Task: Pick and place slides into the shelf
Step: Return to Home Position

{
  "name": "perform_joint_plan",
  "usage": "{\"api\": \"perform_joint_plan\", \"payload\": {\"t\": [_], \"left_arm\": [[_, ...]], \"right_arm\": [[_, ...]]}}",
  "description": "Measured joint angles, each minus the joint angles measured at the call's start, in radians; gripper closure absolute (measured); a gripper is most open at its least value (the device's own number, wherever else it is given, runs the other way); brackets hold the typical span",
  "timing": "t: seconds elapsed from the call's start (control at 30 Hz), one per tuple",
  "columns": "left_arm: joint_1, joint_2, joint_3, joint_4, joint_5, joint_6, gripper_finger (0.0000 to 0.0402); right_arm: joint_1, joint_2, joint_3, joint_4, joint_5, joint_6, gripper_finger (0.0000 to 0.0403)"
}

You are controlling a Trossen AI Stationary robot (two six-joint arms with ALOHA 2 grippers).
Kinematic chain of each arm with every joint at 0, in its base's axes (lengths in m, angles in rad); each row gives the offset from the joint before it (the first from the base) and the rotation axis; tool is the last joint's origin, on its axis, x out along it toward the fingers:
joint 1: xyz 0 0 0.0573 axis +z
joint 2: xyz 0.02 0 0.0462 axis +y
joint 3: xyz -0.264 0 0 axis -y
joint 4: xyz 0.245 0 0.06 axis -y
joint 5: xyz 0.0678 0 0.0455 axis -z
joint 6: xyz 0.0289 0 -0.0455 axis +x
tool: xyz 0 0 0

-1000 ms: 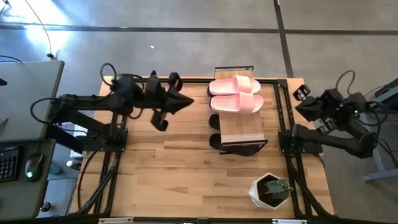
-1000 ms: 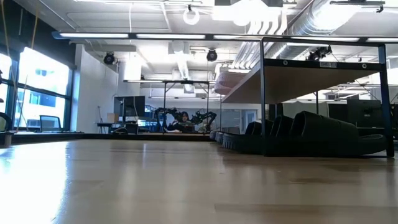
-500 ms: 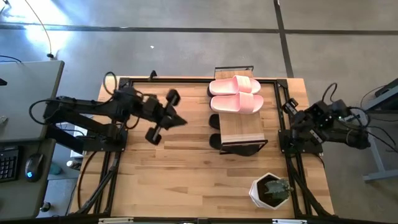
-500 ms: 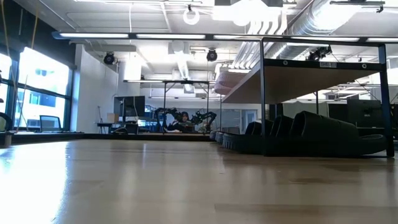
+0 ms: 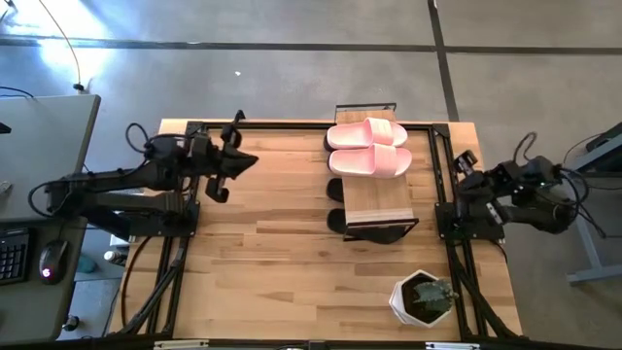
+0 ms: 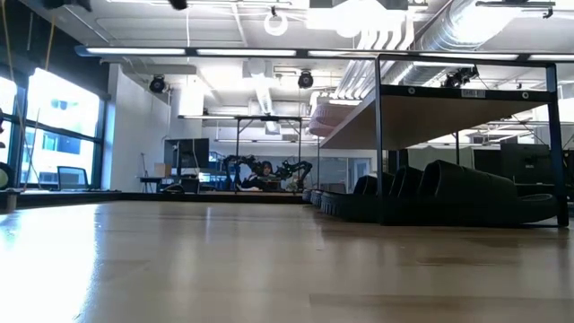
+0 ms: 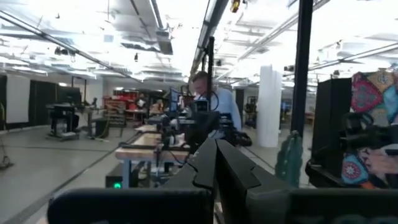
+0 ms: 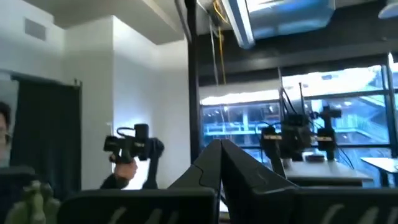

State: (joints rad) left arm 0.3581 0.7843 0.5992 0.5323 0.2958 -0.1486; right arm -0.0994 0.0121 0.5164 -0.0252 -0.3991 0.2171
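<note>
The shelf [image 5: 375, 199], a light plank top on a thin black frame, stands at the table's far edge, right of the middle. A light pink pair of slides [image 5: 367, 148] lies on the far part of its top. Black slides [image 5: 335, 188] poke out from the lower tier and show as dark shapes [image 6: 453, 193] in the low view. My left gripper [image 5: 249, 158] is shut and holds nothing. It hovers near the table's far left, well left of the shelf, pointing toward it. My right gripper [image 5: 465, 159] is also shut with nothing in it, and sits at the table's right edge. Its fingers [image 8: 245, 171] meet at a point.
A potted plant in a white pot [image 5: 425, 297] stands near the front right corner. Black frame rails [image 5: 180, 262] run along the table's left and right sides. Bare wooden tabletop [image 5: 272, 253] lies between the left arm and the shelf. A person [image 7: 211, 102] is in the room beyond.
My left gripper has drawn back from near the shelf toward the table's left edge, staying shut. My right arm has folded in lower at the right edge. The slides and the shelf have kept still.
</note>
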Motion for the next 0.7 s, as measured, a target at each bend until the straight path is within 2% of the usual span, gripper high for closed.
{"api": "perform_joint_plan", "payload": {"t": [0.1, 0.3, 0.53, 0.7], "left_arm": [[0.018, -0.078, -0.066, 0.006, 0.0, -0.014, 0.0402], [0.029, -0.218, -0.169, 0.011, -0.013, -0.034, 0.0402], [0.028, -0.333, -0.286, 0.016, -0.043, -0.041, 0.0401], [0.028, -0.398, -0.366, 0.021, -0.044, -0.042, 0.0402]], "right_arm": [[0.0, -0.007, -0.049, 0.01, 0.049, -0.016, 0.0403], [0.0, -0.007, -0.173, 0.176, 0.05, 0.017, 0.0403], [0.0, -0.006, -0.319, 0.375, 0.054, 0.072, 0.0403], [0.0, -0.007, -0.377, 0.437, 0.081, 0.096, 0.0403]]}}
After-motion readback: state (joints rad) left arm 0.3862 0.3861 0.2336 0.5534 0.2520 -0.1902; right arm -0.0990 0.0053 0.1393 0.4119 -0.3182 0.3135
